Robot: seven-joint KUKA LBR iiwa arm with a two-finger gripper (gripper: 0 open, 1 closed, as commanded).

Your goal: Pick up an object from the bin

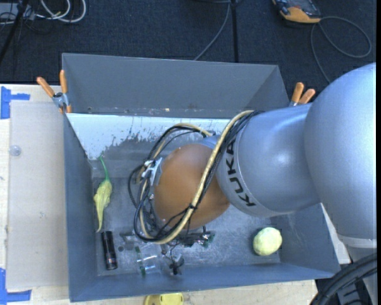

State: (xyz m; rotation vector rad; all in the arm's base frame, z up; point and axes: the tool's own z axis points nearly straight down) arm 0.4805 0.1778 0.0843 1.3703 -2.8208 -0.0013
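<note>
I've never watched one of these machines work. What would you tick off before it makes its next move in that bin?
1. The pincer is down inside the bin, near its front wall: ok.
2. Whether anything is held in the pincer: cannot tell, because the orange cover and cables sit over it.
3. Something close enough to pick: ok. The small clear and green bits lie right by the pincer, and the black cylinder is just to their left.
4. The yellow-green ball is out of the way: ok, it lies alone at the front right.
5. The yellow-green stemmed thing is out of the way: ok, it lies by the left wall.
</note>
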